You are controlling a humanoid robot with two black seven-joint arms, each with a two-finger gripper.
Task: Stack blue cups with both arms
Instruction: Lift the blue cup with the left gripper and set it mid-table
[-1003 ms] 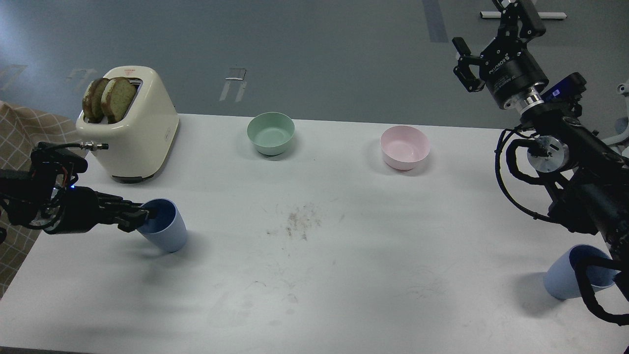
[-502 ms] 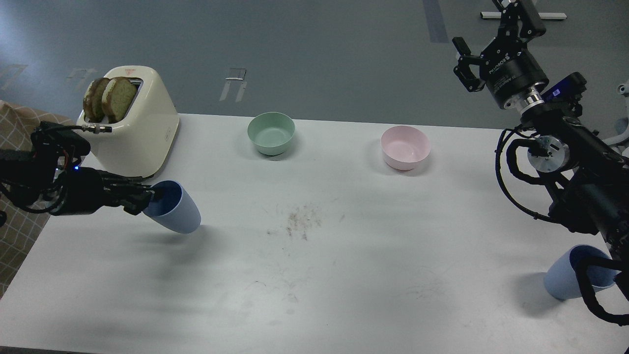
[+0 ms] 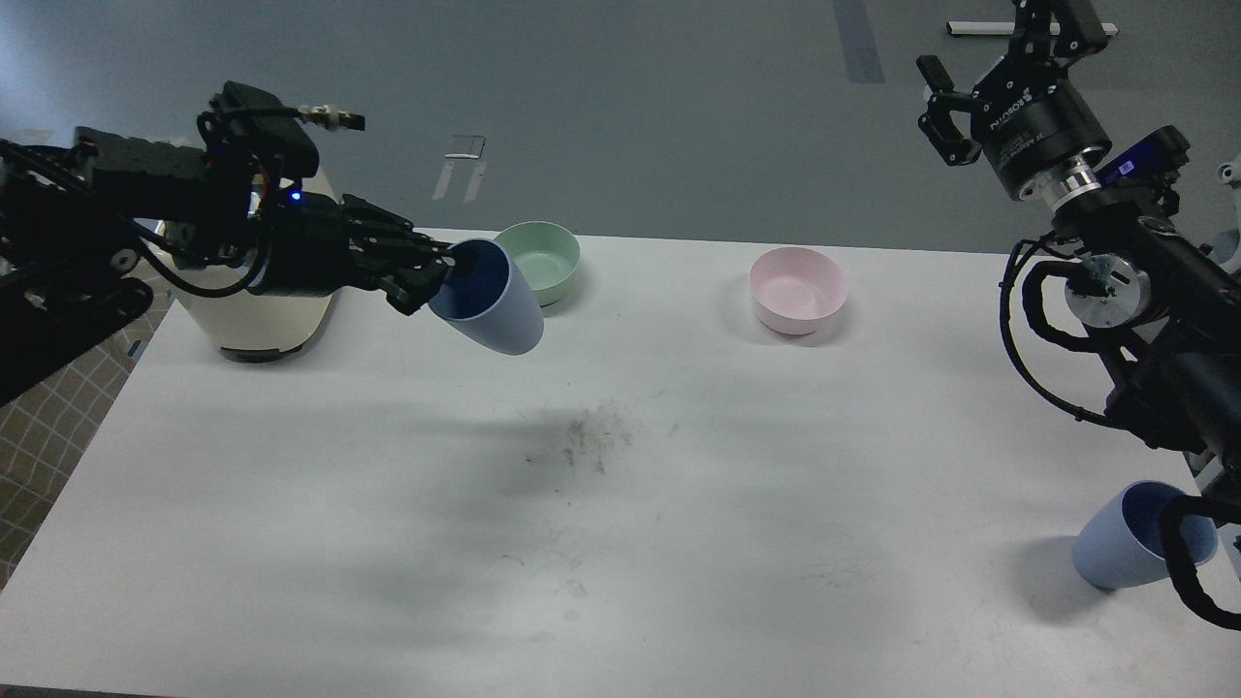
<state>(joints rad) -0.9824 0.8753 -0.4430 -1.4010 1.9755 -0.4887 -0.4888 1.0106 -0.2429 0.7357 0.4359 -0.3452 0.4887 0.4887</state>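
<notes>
The left hand (image 3: 441,276) has lifted its matte pale-blue plastic tumbler (image 3: 490,296) off the tabletop (image 3: 620,543), now pinched by the rim beside the mint-green bowl (image 3: 540,260). So tilted, it may slip. The second blue tumbler (image 3: 1134,536) stands far right of that bowl; the right hand (image 3: 979,87) is raised, its opening unclear.

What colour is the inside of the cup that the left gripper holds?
Dark blue inside the held cup; pale blue outside. The head view shows it.

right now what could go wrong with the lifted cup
The left arm's jaws pinch only the rim of the tilted pale blue plastic cup, so it could slip. It hangs close to the mint-green bowl and could clip it. The second blue cup sits at the table's right edge, partly behind cables.
</notes>
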